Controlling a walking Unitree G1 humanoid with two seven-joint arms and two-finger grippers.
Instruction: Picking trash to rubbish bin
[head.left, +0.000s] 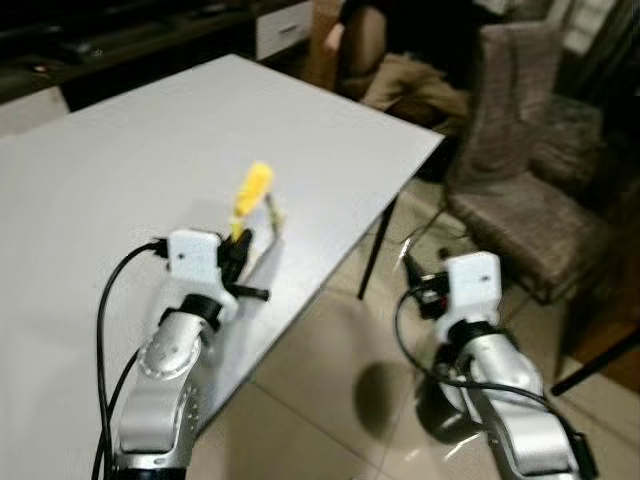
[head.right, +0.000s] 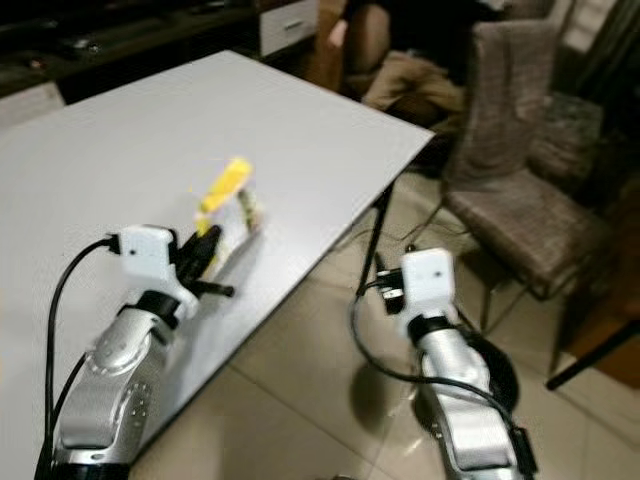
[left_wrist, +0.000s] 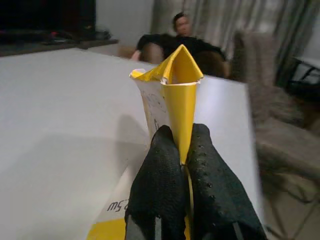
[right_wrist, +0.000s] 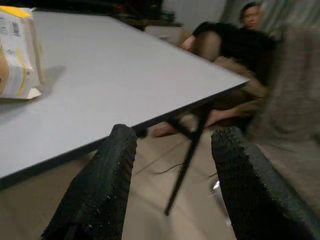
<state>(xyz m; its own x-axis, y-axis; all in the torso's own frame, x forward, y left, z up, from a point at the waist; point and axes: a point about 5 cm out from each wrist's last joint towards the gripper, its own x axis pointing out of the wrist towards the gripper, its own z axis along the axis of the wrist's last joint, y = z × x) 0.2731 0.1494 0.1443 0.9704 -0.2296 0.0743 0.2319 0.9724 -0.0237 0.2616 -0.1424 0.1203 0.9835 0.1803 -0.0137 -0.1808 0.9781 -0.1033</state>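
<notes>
Head views: left end effector (head.left: 237, 243) pinching yellow carton (head.left: 252, 195) just above white desk (head.left: 120, 150), nr front edge. Right end effector (head.right: 385, 285) off desk, over floor.
L wrist: fingers (left_wrist: 157, 190) clamped on carton fold; keep grip firm, lift straight. Print "5w"-like, rest unreadable.
R wrist: fingers apart, idle.
</notes>
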